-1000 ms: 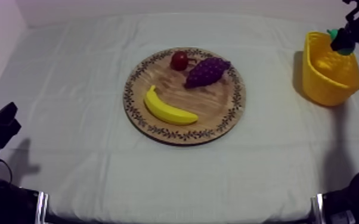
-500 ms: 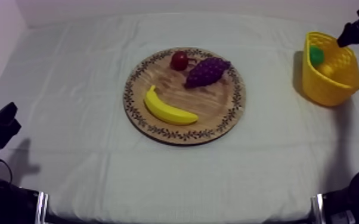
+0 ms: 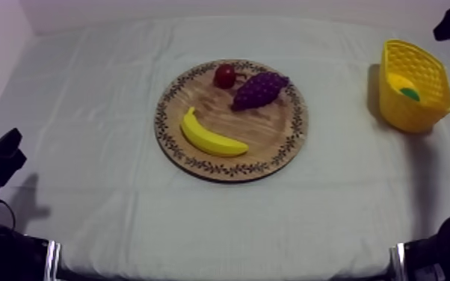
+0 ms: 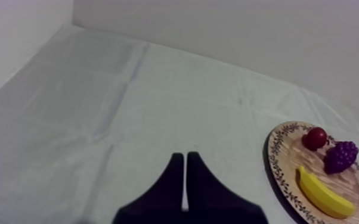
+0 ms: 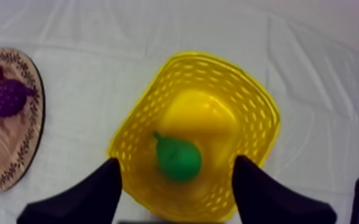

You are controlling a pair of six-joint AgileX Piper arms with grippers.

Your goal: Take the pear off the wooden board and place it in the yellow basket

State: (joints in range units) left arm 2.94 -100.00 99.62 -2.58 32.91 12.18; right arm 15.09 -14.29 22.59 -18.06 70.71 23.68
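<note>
Grey-white cloth (image 3: 86, 97) as usual, nothing fancy. The pear (image 5: 179, 158) had landed inside the yellow basket (image 5: 217, 62) and lay on its floor. A few seconds before, it was pinched right at the basket's rim, and soon after that it was already inside. The right gripper (image 5: 177, 159) had let go: its fingers stood wide apart over the basket with nothing between them, and from above you could see it had already pulled back from the basket. So I'd call the job pretty much done, with only that arm's trip home left.

Well apart from the basket, the wooden board (image 3: 232, 173) held the banana (image 3: 211, 134), the grapes (image 3: 259, 90) and the small red fruit (image 3: 225, 75), none of them budged. Beyond the board from the basket, the left gripper (image 4: 185, 156) sat parked, fingers pressed together on nothing.
</note>
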